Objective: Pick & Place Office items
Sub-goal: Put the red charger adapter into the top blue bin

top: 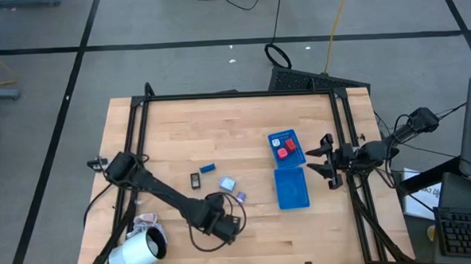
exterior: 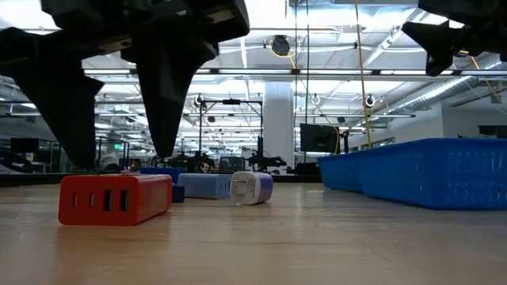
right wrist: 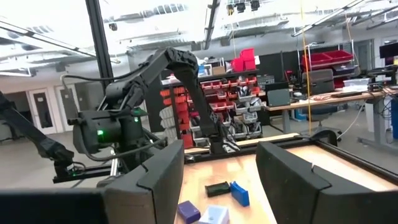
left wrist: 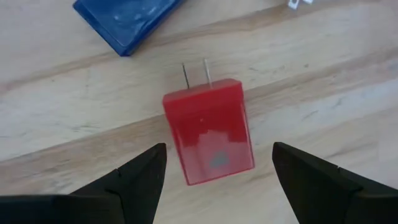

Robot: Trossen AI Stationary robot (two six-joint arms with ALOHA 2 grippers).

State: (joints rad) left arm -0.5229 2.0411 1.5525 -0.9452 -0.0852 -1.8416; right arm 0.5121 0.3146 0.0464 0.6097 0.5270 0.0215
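Nearest the front edge of the table, the left gripper (top: 226, 225) is hanging low over a red charger block (left wrist: 209, 132), its two dark fingers (left wrist: 134, 180) standing spread wide to either side of the block without touching it; nothing is being held. The red block is lying flat on the wood with its two metal prongs pointing away from the fingers, and in the low view it is sitting on the tabletop directly beneath the fingertips (exterior: 162, 119). Just beyond the prongs a dark blue block (left wrist: 124, 22) is resting on the table. A little farther in, a small purple-and-white plug (top: 240, 197) and a light blue block (top: 227, 182) are lying near each other, with a black block (top: 195, 180) and another dark blue piece (top: 208, 168) beside them toward the table's middle. At the front left corner a big white roll (top: 137, 253) is lying on its side. Farther over on the right, the long blue tray (top: 292, 189) is sitting lengthwise, and red pieces (top: 285, 149) are lying in its far compartment. Beyond the tray, at the right edge of the table, the right gripper (top: 324, 161) is waiting in the air with its fingers (right wrist: 292, 177) parted and empty.
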